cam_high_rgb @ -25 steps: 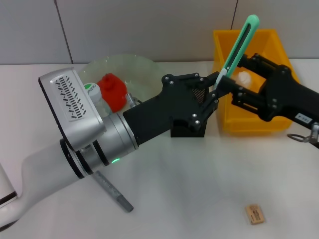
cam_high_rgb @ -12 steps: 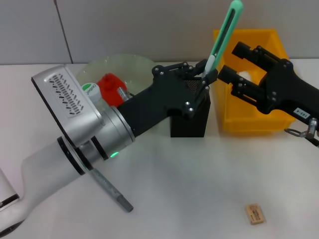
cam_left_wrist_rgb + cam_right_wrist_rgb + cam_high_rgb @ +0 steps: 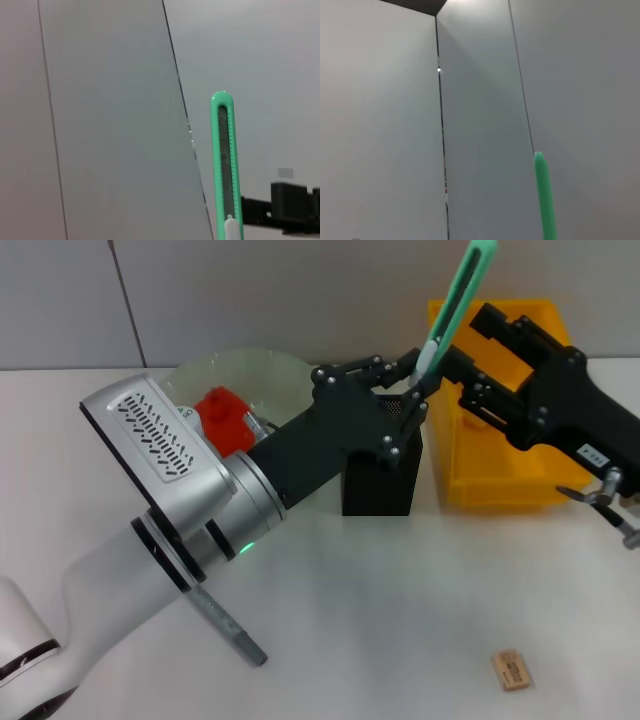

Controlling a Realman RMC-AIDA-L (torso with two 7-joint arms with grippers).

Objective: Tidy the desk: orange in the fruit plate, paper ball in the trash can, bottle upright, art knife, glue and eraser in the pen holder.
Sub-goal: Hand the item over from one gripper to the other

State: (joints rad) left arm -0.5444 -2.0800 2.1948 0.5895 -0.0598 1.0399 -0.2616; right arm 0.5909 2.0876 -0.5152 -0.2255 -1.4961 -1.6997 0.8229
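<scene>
My left gripper [image 3: 418, 368] is shut on the lower end of the green art knife [image 3: 455, 300], which stands nearly upright just above the black mesh pen holder [image 3: 380, 485]. The knife [image 3: 225, 165] rises straight up in the left wrist view, and its tip [image 3: 545, 200] shows in the right wrist view. My right gripper [image 3: 468, 352] is open right beside the knife, over the yellow trash can [image 3: 500, 480]. The reddish orange [image 3: 222, 415] lies in the glass fruit plate [image 3: 250, 370]. The grey glue stick [image 3: 228, 625] and the eraser [image 3: 511, 670] lie on the desk. My left arm hides the bottle; the paper ball does not show.
The pen holder stands between the fruit plate and the trash can, close to both. My left forearm [image 3: 170, 480] stretches across the desk's left half, above the glue stick. The eraser lies alone near the front right.
The right gripper stayed open and rose a little. The left gripper moved the knife only a little, over the pen holder.
</scene>
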